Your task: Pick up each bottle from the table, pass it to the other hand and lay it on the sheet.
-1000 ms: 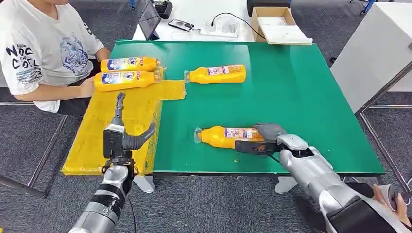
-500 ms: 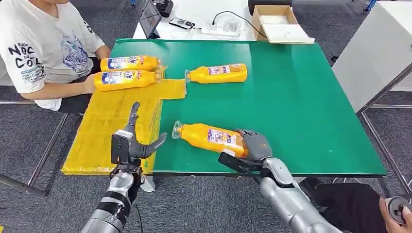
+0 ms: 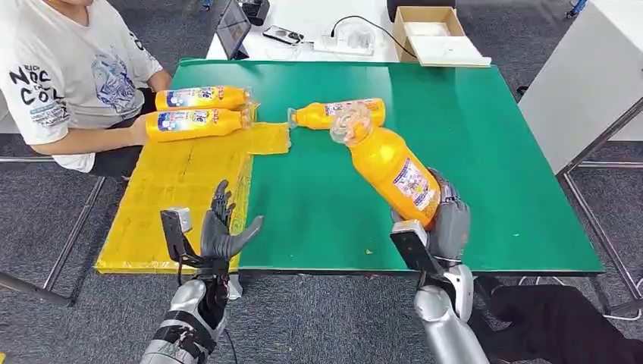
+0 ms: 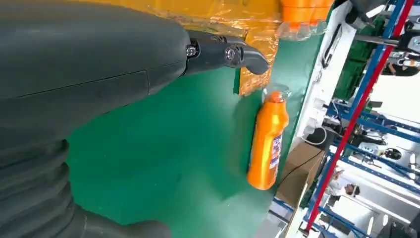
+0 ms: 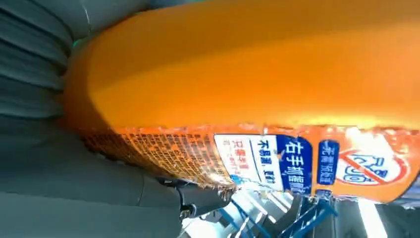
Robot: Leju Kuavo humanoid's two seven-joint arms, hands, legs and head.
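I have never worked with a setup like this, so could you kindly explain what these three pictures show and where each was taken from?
This is a humanoid robot with two arms. The wide picture is from its head, looking down on a green table. Its right hand holds an orange bottle up off the table; its left hand is empty, fingers spread. Another bottle lies on the table, and two more bottles lie on the yellow sheet, beside a seated person. The other pictures come from wrist cameras: the right shows the held bottle close up, the left the table bottle.

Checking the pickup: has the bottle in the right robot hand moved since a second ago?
Yes. The bottle has been lifted off the green table, cap now tilted toward the far edge.
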